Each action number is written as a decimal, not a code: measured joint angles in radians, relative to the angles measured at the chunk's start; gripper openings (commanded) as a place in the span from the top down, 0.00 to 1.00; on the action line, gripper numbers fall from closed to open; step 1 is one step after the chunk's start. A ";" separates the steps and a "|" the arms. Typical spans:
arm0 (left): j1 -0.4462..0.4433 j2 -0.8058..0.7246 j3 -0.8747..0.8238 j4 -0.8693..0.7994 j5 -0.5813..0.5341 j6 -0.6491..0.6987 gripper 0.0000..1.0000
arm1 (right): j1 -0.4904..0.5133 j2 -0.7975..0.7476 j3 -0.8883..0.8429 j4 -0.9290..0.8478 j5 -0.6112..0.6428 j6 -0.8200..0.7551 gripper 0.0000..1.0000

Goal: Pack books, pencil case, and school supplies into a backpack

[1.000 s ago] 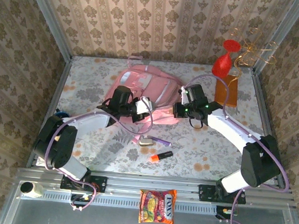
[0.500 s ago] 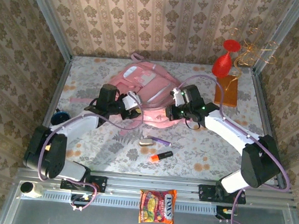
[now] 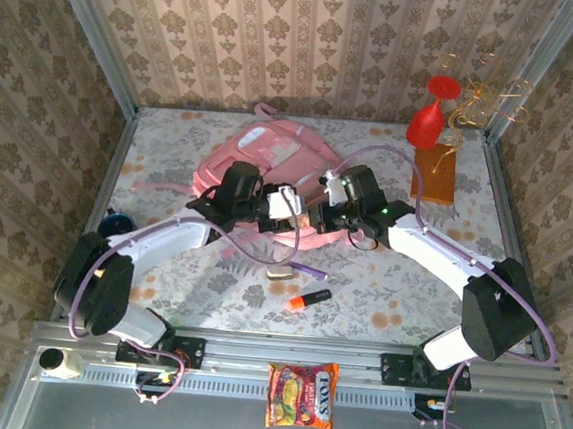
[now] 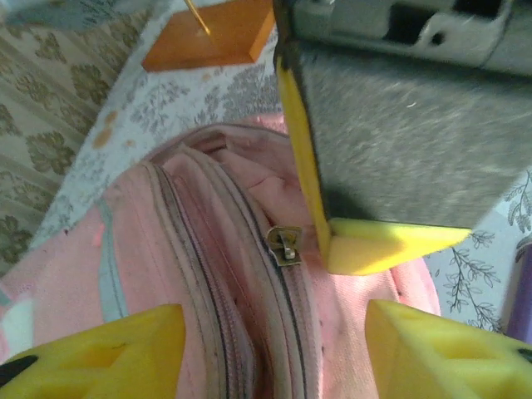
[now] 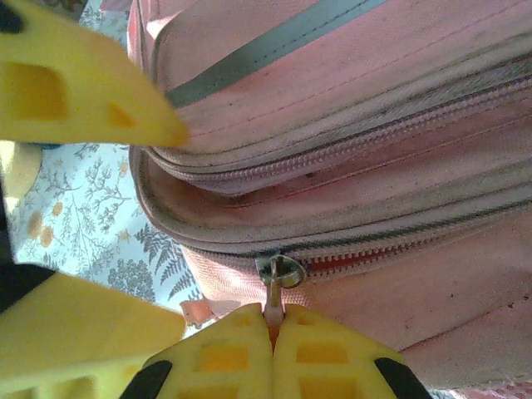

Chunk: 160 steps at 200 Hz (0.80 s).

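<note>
The left fingers point(image 3: 286, 202), clenched a second ago, had let go and swung back, spread wide over the pink backpack point(image 3: 261, 157) lying mid-counter point(image 3: 411, 286), while the right fingers point(image 5: 274, 341) stayed pinched on its zip pull point(image 5: 278, 273), so I'd say they were opening it, not yet packing.

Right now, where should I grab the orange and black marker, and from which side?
Pinch the marker across its middle, straight down from above. It lies flat on the table, clear of the purple pen, so closing across its narrow barrel probably suits.
</note>
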State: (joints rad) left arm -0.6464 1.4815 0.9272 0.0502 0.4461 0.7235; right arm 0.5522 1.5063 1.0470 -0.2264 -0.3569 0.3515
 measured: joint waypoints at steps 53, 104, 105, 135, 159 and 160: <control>0.011 0.038 0.027 -0.055 -0.013 0.040 0.87 | 0.003 -0.006 -0.042 0.046 -0.003 0.018 1.00; 0.045 0.019 -0.013 -0.042 0.041 0.040 1.00 | 0.002 -0.003 -0.038 0.005 0.118 0.014 1.00; 0.046 0.017 -0.016 -0.040 0.043 0.040 1.00 | 0.002 -0.002 -0.037 0.003 0.122 0.015 1.00; 0.080 -0.038 -0.085 0.001 0.078 0.035 1.00 | -0.017 0.014 -0.021 -0.046 0.201 0.019 1.00; 0.105 -0.073 -0.122 0.019 0.103 0.028 1.00 | -0.064 0.036 -0.011 -0.068 0.232 0.019 1.00; 0.106 -0.074 -0.123 0.021 0.104 0.028 1.00 | -0.066 0.037 -0.011 -0.069 0.232 0.019 1.00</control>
State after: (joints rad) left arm -0.5407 1.4071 0.8043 0.0708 0.5503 0.7513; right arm 0.4866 1.5433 1.0359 -0.2955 -0.1253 0.3702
